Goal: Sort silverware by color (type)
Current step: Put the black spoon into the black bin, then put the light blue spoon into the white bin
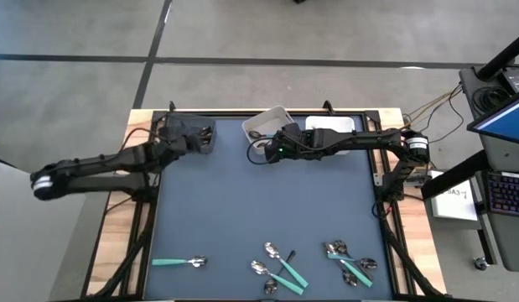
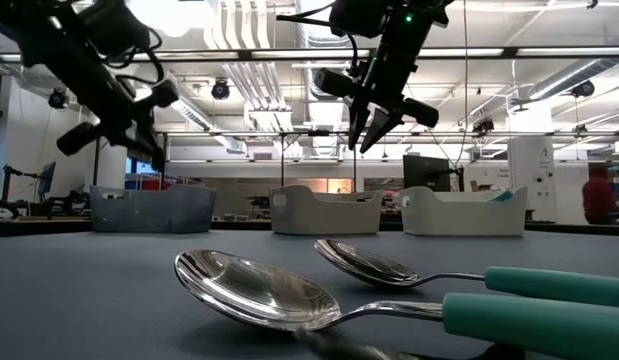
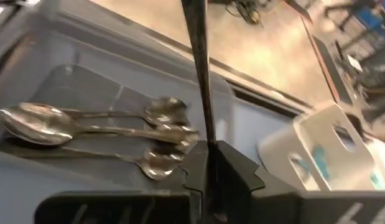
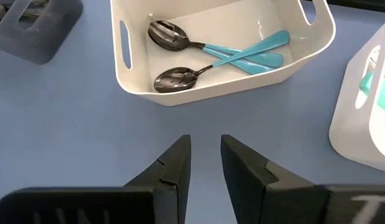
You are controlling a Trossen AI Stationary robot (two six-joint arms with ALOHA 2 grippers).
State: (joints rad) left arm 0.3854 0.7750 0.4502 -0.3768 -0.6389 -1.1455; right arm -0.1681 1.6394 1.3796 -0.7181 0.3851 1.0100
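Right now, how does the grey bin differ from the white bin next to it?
The grey bin is dark, while the white bin is pale. The grey bin holds all-metal utensils; the white bin holds two teal-handled spoons. A thin metal utensil hangs over the grey bin; no utensil hangs over the white bin. Both have handle slots.

Teal-handled spoons [image 1: 284, 267] along table's near edge

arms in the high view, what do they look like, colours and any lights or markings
Both are slim dark jointed arms. The left arm has a pale band at its outer end. The right arm shows a small green light near its gripper and a white ring by its base. The gripper fingers are angular black wedges.
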